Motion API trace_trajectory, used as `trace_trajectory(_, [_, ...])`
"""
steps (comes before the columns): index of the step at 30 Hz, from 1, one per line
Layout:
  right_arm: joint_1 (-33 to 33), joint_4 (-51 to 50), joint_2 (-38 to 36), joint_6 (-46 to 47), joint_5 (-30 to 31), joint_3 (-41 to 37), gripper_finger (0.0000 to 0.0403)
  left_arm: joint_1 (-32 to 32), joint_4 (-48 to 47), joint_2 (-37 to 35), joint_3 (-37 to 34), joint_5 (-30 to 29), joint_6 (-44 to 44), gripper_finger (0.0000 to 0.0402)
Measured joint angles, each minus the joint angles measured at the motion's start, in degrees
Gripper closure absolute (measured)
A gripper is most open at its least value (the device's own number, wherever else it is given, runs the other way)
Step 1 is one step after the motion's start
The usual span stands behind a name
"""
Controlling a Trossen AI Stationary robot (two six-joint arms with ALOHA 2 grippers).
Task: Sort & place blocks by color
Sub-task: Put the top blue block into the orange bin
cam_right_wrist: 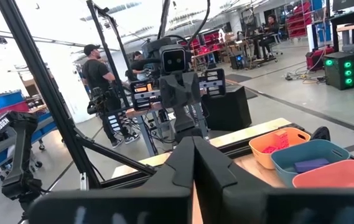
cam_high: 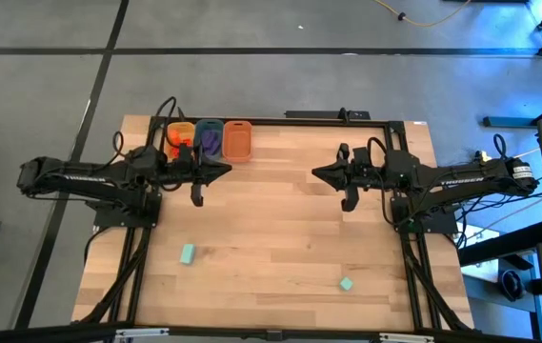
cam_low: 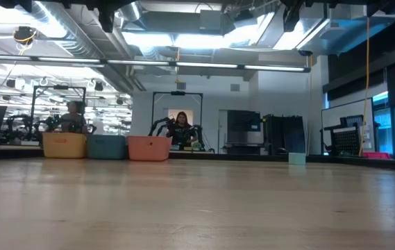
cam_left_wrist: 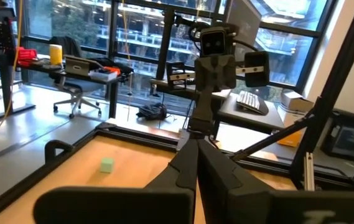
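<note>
Two mint-teal blocks lie flat on the wooden table, one point(cam_high: 188, 253) toward the near left, one point(cam_high: 346, 283) toward the near right. The left wrist view shows one mint block point(cam_left_wrist: 106, 164), and the low view shows one point(cam_low: 296, 158). Orange-red blocks point(cam_high: 177, 139) sit in the yellow tub point(cam_right_wrist: 276, 146). A purple block point(cam_right_wrist: 310, 165) sits in the blue tub point(cam_high: 209, 138). My left gripper point(cam_high: 225, 171) hovers shut beside the tubs. My right gripper point(cam_high: 316, 173) hovers shut facing it across the table's middle. Neither touches a block.
Yellow, blue and orange tubs point(cam_high: 237, 140) stand in a row at the table's far left edge, also seen in the low view point(cam_low: 148, 148). A black frame rims the table point(cam_high: 280, 229). People stand in the room beyond point(cam_right_wrist: 99, 74). Bare wood lies between the arms.
</note>
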Motion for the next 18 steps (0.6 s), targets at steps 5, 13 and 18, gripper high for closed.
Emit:
trace_trajectory(5, [-0.9,-2.3,0.0,0.3,0.0,0.0,0.0342,0.0,0.0,0.0,0.0,0.9,-0.1,0.0401])
trace_trajectory(13, [-1.1,-4.7,0.0,1.9,3.9,0.0,0.0211,0.0,-0.1,0.0,0.0,0.9,-0.3,0.0401])
trace_trajectory(18, [-1.1,-5.9,0.0,1.9,3.9,0.0,0.0171,0.0,-0.1,0.0,0.0,0.0,-0.3,0.0401])
